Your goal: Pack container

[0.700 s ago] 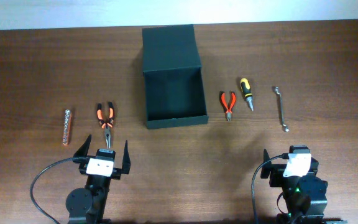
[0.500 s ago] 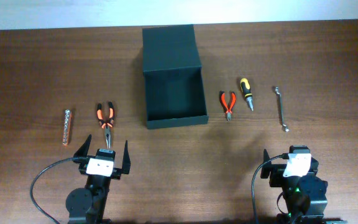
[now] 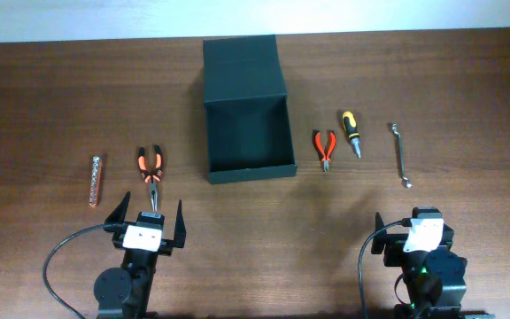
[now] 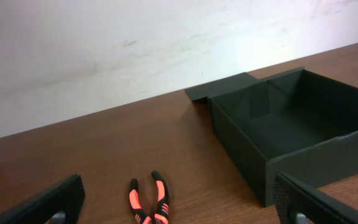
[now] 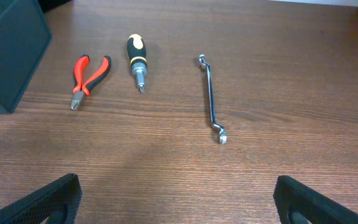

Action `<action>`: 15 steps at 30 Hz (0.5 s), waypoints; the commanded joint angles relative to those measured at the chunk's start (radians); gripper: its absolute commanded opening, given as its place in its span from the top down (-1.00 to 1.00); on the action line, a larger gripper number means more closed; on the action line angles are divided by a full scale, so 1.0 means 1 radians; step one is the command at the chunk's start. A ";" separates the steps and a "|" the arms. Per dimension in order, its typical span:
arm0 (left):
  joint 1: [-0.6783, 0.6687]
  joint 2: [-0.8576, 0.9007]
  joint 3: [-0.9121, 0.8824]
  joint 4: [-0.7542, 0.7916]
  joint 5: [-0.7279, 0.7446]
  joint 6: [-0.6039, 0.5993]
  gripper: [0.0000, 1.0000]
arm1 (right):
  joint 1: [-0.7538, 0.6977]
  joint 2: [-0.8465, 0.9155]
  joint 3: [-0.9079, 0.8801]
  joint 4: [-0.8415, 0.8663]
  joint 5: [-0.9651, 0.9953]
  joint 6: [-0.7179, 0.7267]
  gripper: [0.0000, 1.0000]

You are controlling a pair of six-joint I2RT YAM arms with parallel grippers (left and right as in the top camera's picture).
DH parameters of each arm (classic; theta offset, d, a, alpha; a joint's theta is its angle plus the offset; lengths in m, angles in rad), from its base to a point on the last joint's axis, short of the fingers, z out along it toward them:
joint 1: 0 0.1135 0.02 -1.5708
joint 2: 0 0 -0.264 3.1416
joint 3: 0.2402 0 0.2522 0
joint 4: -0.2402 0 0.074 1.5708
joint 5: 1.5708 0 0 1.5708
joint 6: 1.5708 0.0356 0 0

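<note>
The box (image 3: pixel 248 133) sits open at the top middle of the overhead view, up and right of the left gripper (image 3: pixel 149 211). That one and the right gripper (image 3: pixel 414 226) both have jaws spread wide, holding nothing. The orange pliers (image 3: pixel 150 168) lie just above the left one, nose pointing down at it. The left wrist view shows the box is empty. The right wrist view sees only its corner.

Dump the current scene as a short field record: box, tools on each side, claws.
container: lid flap folded back, nothing inside
left of container: orange-handled long-nose pliers; copper-coloured bar
right of container: red-handled pliers; yellow-black screwdriver; double-ended wrench
left claw: open, holding nothing
right claw: open, holding nothing
packed: none yet, all five items lie on the table
</note>
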 commanded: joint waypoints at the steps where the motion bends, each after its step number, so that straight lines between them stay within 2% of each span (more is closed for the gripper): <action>1: -0.005 -0.010 -0.008 -0.001 -0.011 0.005 -0.98 | -0.008 -0.012 -0.008 0.002 0.016 0.005 -0.97; 15: -0.005 -0.010 -0.007 0.003 -0.010 0.005 -0.98 | -0.008 -0.012 -0.008 0.010 0.015 0.005 -0.98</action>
